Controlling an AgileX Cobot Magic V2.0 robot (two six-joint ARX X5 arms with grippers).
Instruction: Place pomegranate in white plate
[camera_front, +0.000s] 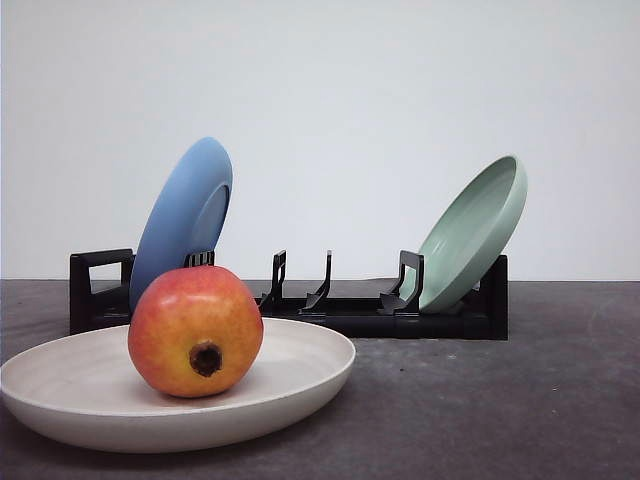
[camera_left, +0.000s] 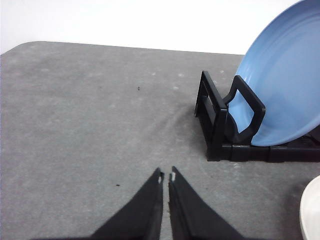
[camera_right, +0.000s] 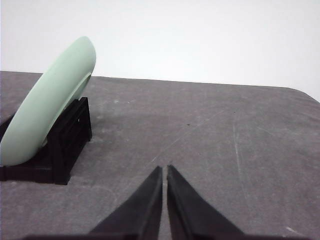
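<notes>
White plate (camera_front: 60, 405) nearest, flat on table | pomegranate (camera_front: 196, 330) resting in it, calyx toward camera | left gripper (camera_left: 166, 176) pinched together, empty, plate edge just beside | right gripper (camera_right: 164, 169) likewise closed, empty | placement looks done.

The pomegranate (camera_front: 195, 330) sits in the white plate (camera_front: 300, 385) on the counter (camera_front: 500, 400), before a rack (camera_front: 350, 315) holding 2 plates.

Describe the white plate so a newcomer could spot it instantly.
Find the black rack standing on the grey table. In front of its left end lies the white plate, flat, with the pomegranate in it. The blue plate and green plate stand tilted in the rack.
</notes>
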